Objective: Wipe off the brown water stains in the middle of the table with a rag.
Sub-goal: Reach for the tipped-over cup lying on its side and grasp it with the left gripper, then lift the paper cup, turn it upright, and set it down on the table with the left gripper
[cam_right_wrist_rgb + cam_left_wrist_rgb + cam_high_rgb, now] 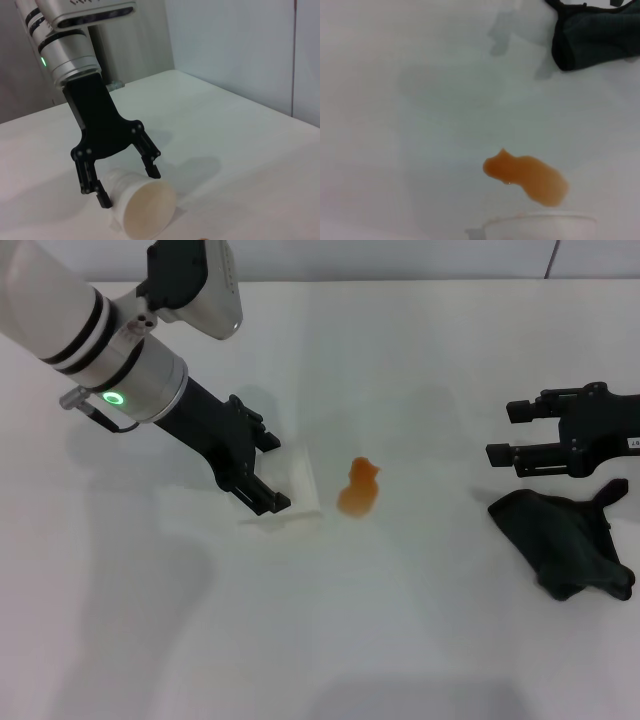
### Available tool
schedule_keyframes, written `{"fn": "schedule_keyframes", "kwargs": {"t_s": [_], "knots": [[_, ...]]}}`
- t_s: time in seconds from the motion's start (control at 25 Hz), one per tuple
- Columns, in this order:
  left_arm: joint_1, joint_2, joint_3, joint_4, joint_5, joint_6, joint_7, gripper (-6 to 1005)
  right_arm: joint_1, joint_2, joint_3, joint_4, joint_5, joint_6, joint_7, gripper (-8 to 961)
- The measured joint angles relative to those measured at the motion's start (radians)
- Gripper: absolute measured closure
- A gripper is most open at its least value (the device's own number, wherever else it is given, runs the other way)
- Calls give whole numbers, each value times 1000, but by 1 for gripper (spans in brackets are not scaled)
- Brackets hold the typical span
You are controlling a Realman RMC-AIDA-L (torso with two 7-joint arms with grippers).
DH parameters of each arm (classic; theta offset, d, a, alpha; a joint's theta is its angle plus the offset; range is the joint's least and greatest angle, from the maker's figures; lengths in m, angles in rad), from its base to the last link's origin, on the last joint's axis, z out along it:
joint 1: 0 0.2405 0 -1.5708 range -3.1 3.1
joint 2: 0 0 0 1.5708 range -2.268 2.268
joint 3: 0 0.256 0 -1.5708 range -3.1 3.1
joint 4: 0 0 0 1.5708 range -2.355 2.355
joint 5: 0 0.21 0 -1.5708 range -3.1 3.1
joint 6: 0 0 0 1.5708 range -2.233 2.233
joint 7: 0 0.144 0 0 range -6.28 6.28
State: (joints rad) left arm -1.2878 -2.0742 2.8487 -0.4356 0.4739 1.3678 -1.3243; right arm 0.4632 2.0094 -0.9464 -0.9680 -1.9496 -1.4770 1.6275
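Brown water stains sit near the middle of the table: one small orange-brown blotch, translucent, with an irregular outline, a narrower lobe at the far end and a wider pool nearer me. In my left wrist view it looks glossy and thin, paler at the edges, and a tiny bead seems to hang on one edge, though I can't be sure of that.

Just beside the stain, on its left, a white paper cup lies on its side. My right wrist view shows its open mouth facing that camera. My left gripper is down at the cup with its fingers spread wide to either side of the cup's body; from what I can see they are released, not clamping it, one fingertip close against the cup wall and the other just above it.

Well off to the right lies the rag, a soft black cloth bunched in uneven folds with pointed corners, flat on the table and apart from the stain. My right gripper hovers just behind the rag, fingers parted and pointing left toward the middle, holding nothing. The rag's dark edge also shows at the far corner of the left wrist view
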Motion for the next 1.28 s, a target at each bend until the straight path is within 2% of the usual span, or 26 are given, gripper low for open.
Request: {"fn": "schedule_keyframes", "kwargs": {"t_s": [1.28], "knots": [[8,-3,0,2,2,-7,-12,124,-2,2,0,0,2,-3,-2,246]]}}
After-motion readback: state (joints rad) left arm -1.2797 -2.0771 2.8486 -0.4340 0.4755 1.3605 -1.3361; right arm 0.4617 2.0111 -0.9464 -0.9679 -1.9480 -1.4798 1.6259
